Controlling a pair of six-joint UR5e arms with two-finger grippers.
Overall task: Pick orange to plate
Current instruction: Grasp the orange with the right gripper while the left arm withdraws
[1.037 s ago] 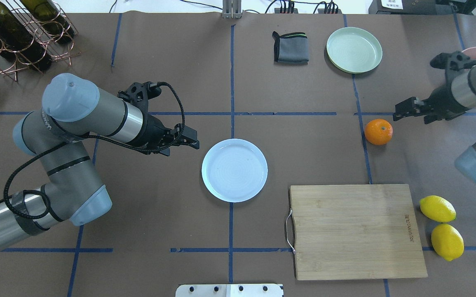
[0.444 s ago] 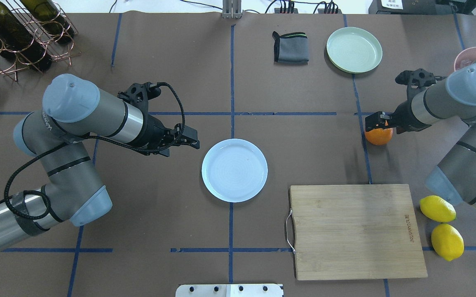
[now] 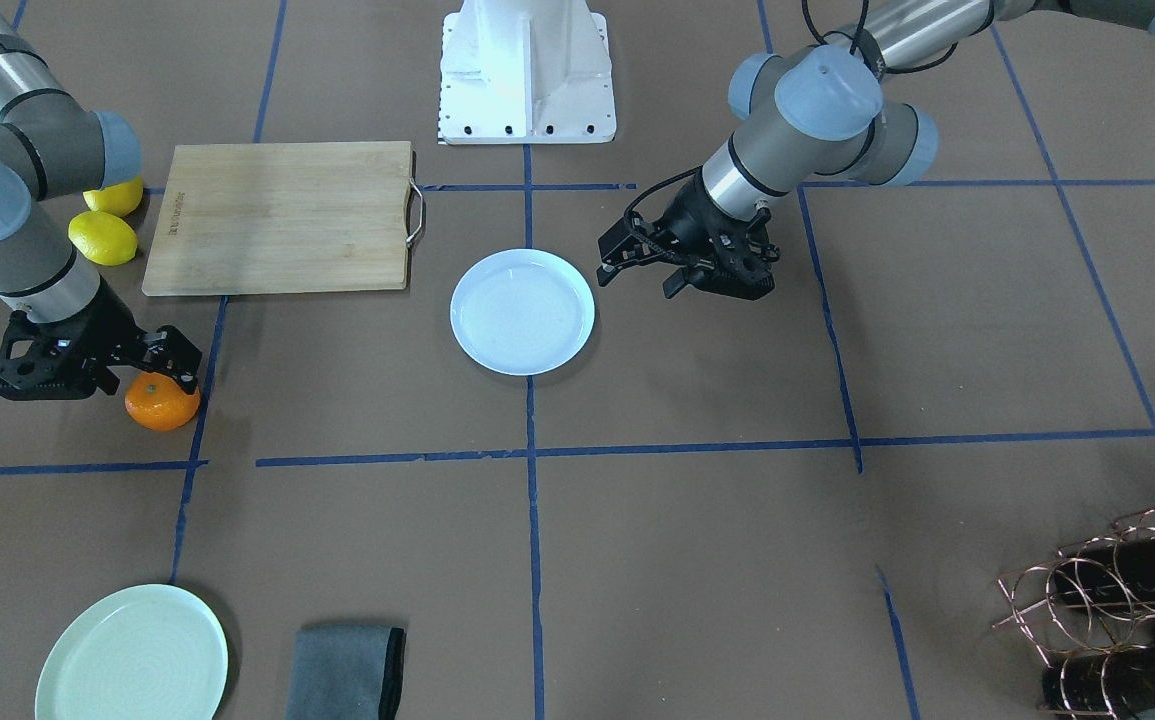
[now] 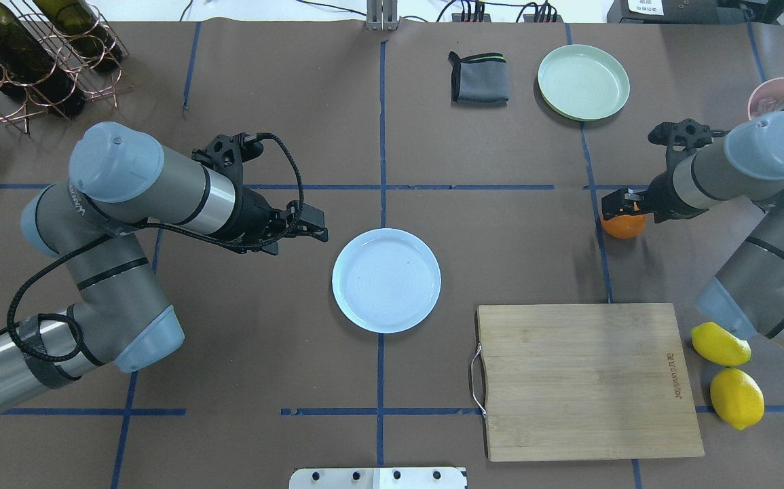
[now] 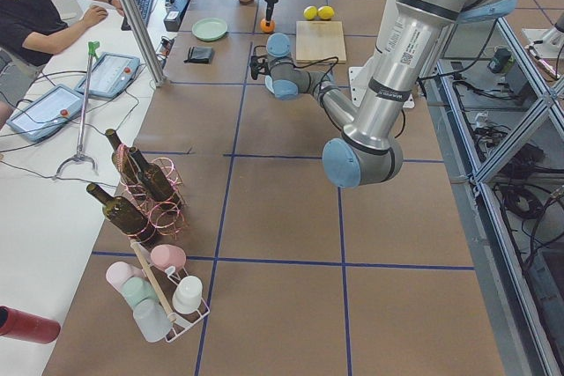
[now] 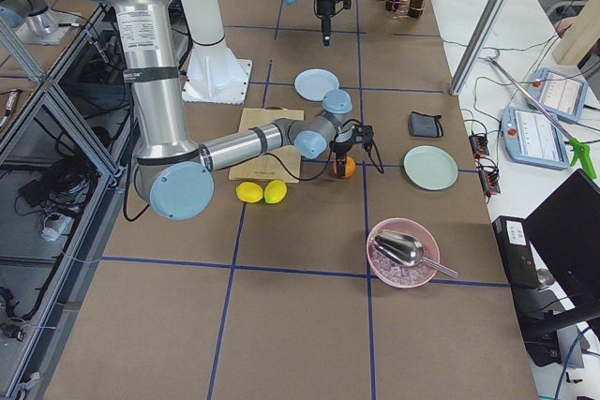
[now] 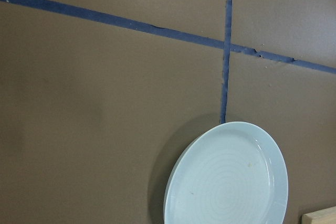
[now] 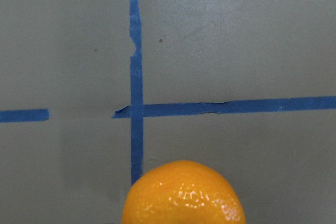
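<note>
orange [image 4: 623, 229] on table [image 4: 500, 238], bluish-white plate [image 4: 386, 280] well apart

Bright, even overhead light casts soft shadows (tiny glints speckle the orange [image 8: 184, 195]).

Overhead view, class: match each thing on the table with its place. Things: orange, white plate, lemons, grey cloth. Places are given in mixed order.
Things
1. orange
2. white plate
3. lemons
4. grey cloth

Places
a. beside the green plate, at the far edge
b. at the tips of the right claw
c. mid-table, bare, near the left claw
d. off the end of the wooden board

Pairs: 1-b, 2-c, 3-d, 4-a
</note>
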